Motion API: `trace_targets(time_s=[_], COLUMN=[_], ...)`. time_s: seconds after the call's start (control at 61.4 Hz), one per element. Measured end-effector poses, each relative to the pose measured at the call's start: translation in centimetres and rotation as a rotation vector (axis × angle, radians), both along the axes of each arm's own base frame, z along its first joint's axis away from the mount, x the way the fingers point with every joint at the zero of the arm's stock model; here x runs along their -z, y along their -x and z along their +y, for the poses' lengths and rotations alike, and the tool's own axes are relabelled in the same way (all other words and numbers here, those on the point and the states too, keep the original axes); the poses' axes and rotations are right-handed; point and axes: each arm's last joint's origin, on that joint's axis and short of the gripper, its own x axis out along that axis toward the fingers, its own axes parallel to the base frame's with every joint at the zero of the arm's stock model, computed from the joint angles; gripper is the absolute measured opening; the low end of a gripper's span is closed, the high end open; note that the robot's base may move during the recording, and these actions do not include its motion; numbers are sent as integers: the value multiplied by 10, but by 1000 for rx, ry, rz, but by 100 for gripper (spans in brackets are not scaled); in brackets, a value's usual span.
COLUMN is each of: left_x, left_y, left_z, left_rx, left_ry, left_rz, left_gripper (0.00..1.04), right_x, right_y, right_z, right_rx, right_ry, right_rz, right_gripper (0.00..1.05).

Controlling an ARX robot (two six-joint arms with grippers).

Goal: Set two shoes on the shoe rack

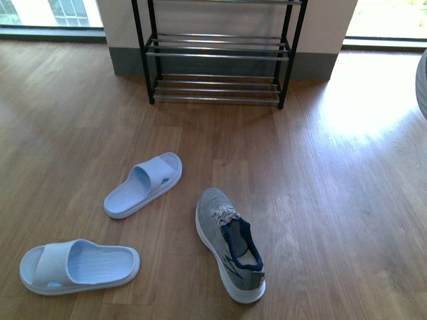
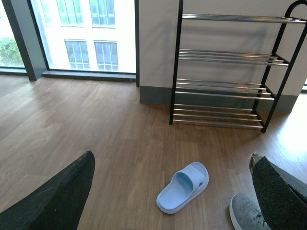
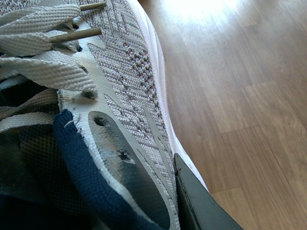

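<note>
Sneaker [image 1: 230,243]: grey knit upper, thick white sole, navy lining, grey-white laces bunched at the tongue. Upright on the floor [image 1: 333,167], toe toward the rack [image 1: 217,53], well apart from it.

Second sneaker [image 3: 129,81]: same knit, white flat laces, navy collar edge, white sole rim. Fills the right wrist view and nowhere identifiable in the front view.

Right pincer [image 3: 168,191]: clamped on second sneaker at the collar wall. One dark finger [image 3: 204,208] flat against the outer side, the other finger out of view.

Left pincer [image 2: 171,158]: wide apart, nothing between, above bare floor.

View differences:
- Front: only the lower rack tiers, both slides, whole first sneaker, no arms.
- Left wrist: rack at fuller height with arched side top, windows to one side, one slide, just the sneaker's toe.
- Right wrist: knit and lace detail close up, bare floor beside.

Counts:
- Sneakers: 2, one on the floor, one in the right pincer.
- Slides: 2, pale blue. Near slide [image 1: 79,267] close to the camera, far slide [image 1: 143,185] just beside the first sneaker.
- Rack: 1, black frame, four chrome-bar tiers in the left wrist view, no shoes on it.
</note>
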Motion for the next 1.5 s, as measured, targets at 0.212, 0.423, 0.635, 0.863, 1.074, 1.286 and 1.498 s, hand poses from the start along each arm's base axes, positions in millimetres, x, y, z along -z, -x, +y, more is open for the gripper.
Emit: trace_targets(time_s=[0.212,0.423,0.635,0.863,1.074,1.286,1.498], left_x=[0,0,0,0,0,0,0], left_y=[0,0,0,0,0,0,0], left_z=[0,0,0,0,0,0,0], left_rx=[0,0,0,-2,-1,0,0], left_ry=[0,0,0,0,0,0,0], left_rz=[0,0,0,0,0,0,0], left_gripper=[95,95,95,95,95,95,95], right_x=[-4,-4,-4,-4,-4,-3,-3], right_y=[3,3,3,3,3,3,4], right_z=[1,1,1,2,1,1,0], right_rx=[-8,-6,-6,-18,-11,-10,0], right_ry=[4,5,5,1,5,5,8], right_rz=[-20,-19,-19,-21,-18,-16,-15], right_gripper=[1,1,1,1,1,1,1])
